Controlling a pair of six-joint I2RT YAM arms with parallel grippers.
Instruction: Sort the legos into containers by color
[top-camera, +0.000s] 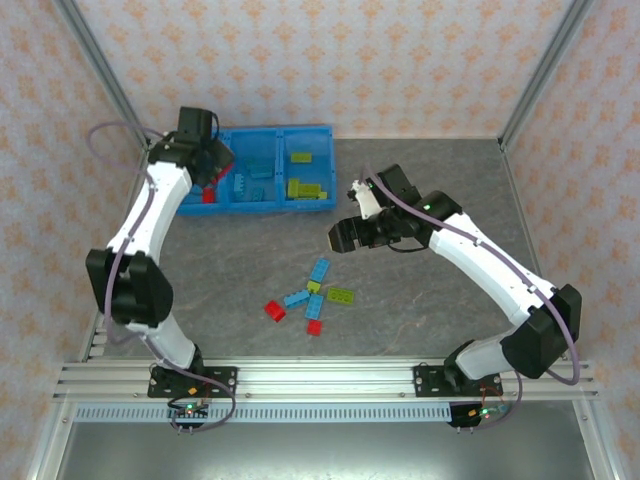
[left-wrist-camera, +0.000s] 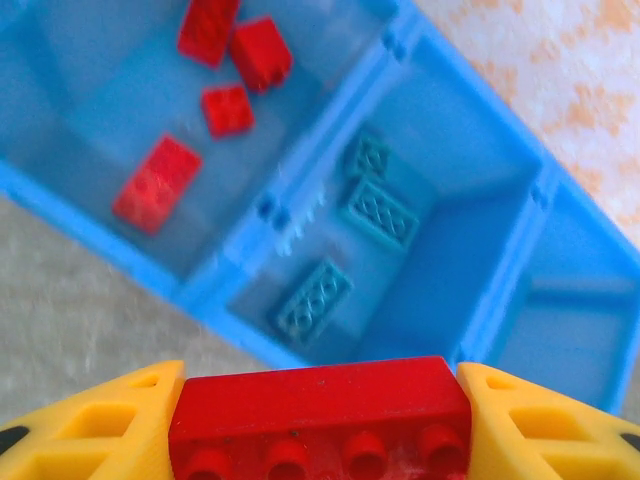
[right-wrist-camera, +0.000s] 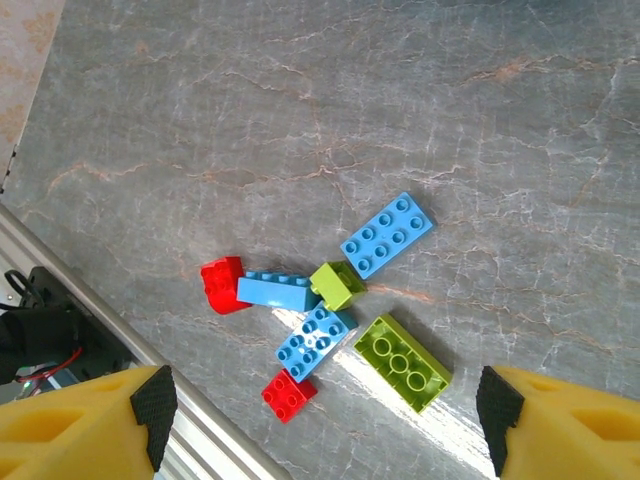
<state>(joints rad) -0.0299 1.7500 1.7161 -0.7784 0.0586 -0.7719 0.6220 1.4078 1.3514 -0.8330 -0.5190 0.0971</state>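
the blue tray lies under the left gripper (left-wrist-camera: 320, 445), clamped on a small red studded plastic brick (left-wrist-camera: 320, 400), which probably must next shift ahead-left over the bright blue plastic tray's (left-wrist-camera: 330, 150) red-brick compartment (left-wrist-camera: 90, 90) and let go.

Left gripper (top-camera: 212, 165) above blue tray's (top-camera: 300, 130) left compartment, red legos (top-camera: 208, 194) just beneath it. Right gripper (top-camera: 343, 236) over table; loose legos (top-camera: 310, 293) near, base-ward and left of it.

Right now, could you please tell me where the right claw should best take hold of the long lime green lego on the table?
I would grip it across its two long sides at mid-length, coming straight down. The long lime green lego lies flat, studs down, with bare table along both long sides for the open right claw.
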